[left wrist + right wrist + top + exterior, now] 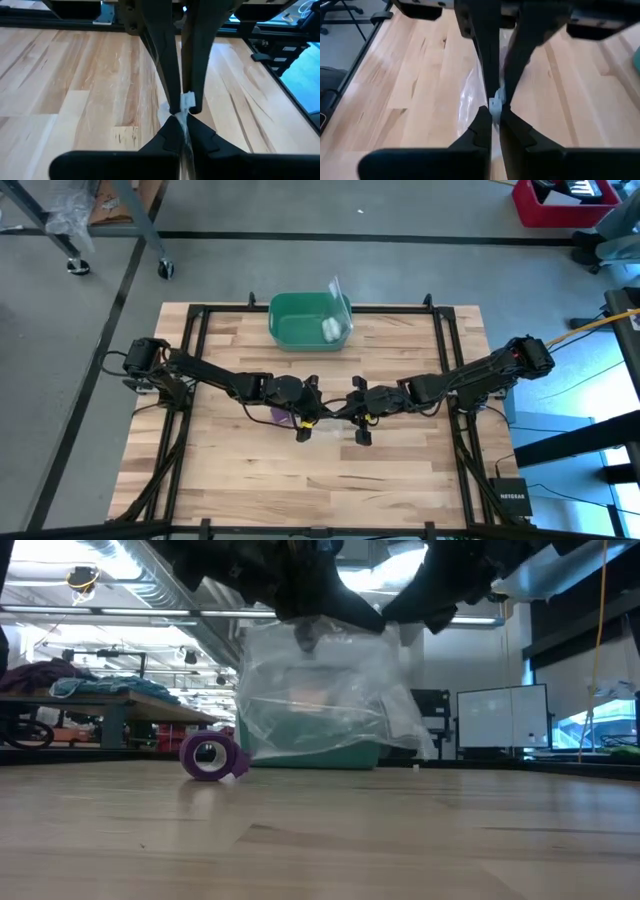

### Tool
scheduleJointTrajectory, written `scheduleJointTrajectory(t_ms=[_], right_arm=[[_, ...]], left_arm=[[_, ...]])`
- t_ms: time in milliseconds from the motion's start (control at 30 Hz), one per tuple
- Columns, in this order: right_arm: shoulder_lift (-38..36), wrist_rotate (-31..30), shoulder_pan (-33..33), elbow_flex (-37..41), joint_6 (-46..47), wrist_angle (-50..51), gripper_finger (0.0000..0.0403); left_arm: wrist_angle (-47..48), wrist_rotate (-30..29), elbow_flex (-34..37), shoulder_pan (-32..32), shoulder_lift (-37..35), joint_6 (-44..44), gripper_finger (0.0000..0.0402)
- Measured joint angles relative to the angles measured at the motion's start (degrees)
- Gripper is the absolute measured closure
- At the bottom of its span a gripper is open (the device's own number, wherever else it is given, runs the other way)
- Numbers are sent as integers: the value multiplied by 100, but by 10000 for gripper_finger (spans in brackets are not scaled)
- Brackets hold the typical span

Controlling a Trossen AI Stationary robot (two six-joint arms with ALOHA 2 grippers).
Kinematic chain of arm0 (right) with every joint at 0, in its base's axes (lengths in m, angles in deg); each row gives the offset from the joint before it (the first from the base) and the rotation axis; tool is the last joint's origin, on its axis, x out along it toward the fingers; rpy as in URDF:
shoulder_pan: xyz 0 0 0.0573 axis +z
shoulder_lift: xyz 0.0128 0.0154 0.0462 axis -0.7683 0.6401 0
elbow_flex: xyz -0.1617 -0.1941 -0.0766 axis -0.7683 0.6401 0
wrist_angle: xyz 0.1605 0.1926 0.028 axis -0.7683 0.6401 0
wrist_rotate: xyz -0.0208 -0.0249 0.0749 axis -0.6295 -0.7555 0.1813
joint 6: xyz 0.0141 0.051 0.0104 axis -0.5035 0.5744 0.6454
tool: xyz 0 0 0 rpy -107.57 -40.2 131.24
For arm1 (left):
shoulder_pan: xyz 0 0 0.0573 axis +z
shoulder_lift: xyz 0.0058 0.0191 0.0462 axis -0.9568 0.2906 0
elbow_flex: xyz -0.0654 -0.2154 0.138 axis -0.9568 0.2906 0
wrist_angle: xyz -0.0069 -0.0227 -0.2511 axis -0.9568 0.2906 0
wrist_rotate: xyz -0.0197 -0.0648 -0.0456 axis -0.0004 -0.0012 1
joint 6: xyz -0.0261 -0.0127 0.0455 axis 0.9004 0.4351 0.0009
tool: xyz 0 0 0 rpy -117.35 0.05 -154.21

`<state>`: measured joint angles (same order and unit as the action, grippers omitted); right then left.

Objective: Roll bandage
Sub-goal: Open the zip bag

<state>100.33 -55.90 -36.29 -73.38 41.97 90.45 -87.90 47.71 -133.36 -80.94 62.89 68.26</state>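
Bandage [208,756] already rolled, lay on bench [400,840] near green bin [300,325]. Left tool [181,112] and right tool [494,107] both pinched shut on clear plastic bag [320,690]; bagging roll probably left.

White lettering NETGEAR on black box [511,498] at table's near right corner beside frame, seen in high view, no other legible text, labels or numbers anywhere

Whole wooden table [300,480] seen straight down from overhead, same table viewed level from tabletop height toward the room beyond, each wrist camera held close above the boards, green bin [308,320] shared by overhead and low views
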Motion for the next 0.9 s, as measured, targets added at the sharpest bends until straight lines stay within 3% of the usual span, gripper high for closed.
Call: scheduleJointTrajectory(t_ms=[167, 333, 500, 600, 900], right_arm=[[15, 13, 0, 191, 127, -151, 386], [152, 48, -1, 266, 156, 226, 388], [261, 18, 0, 246, 200, 165, 397], [156, 90, -9, 206, 409, 190, 376], [-678, 98, -7, -298, 556, 2276, 281]], left_arm=[[37, -10, 0, -9, -11, 4, 401], [-545, 2, -61, -62, -114, -30, 401], [-352, 8, -28, -109, -56, -140, 401], [-268, 1, -38, -106, -74, -136, 401], [-98, -93, -32, -79, -52, -133, 401]])
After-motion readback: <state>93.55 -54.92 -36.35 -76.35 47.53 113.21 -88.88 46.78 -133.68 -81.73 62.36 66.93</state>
